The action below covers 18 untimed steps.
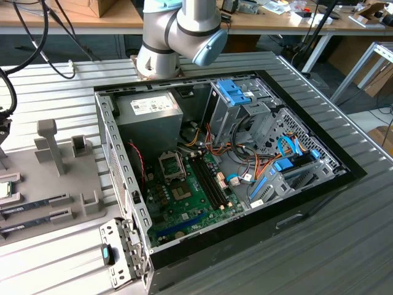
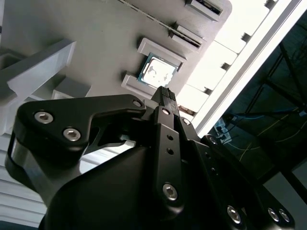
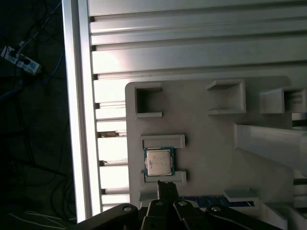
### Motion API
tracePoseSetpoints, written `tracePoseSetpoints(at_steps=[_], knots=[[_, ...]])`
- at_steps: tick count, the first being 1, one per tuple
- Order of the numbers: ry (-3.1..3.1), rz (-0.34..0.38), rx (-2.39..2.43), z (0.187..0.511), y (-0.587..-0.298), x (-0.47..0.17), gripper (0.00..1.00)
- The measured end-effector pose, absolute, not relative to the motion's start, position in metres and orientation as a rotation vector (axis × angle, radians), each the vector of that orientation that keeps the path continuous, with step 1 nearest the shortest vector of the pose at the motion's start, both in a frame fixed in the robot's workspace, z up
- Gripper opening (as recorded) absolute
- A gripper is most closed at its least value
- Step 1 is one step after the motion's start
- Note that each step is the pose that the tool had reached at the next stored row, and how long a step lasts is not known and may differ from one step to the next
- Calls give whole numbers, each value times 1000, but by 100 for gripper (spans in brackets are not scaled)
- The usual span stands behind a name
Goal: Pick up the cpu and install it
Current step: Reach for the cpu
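Jaws together, near cpu (image 3: 159,161) between brackets (image 3: 163,141)

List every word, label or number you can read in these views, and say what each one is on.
No text can be quoted.
White label on the power supply, exterior view: lines of print, too small to read.
Top plate of the cpu, both wrist views: faint marks at most, not legible.
Motherboard, exterior view: any print too small to read.

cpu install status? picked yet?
Nothing done yet: the cpu sits in its holder on the grey tray, not gripped. In hand: the gripper hangs shut close to the cpu in both wrist views, holding nothing. Left: the pick, and seating it in the motherboard socket.
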<state>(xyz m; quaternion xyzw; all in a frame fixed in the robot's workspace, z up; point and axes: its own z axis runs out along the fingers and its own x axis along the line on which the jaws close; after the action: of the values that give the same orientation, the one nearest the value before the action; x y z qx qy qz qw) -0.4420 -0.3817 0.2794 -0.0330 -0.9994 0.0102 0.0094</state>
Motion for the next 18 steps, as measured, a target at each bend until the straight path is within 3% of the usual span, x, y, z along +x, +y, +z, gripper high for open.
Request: tracePoseSetpoints(at_steps=[18], knots=[[-3121,32,-103,274,-382,-442,11]])
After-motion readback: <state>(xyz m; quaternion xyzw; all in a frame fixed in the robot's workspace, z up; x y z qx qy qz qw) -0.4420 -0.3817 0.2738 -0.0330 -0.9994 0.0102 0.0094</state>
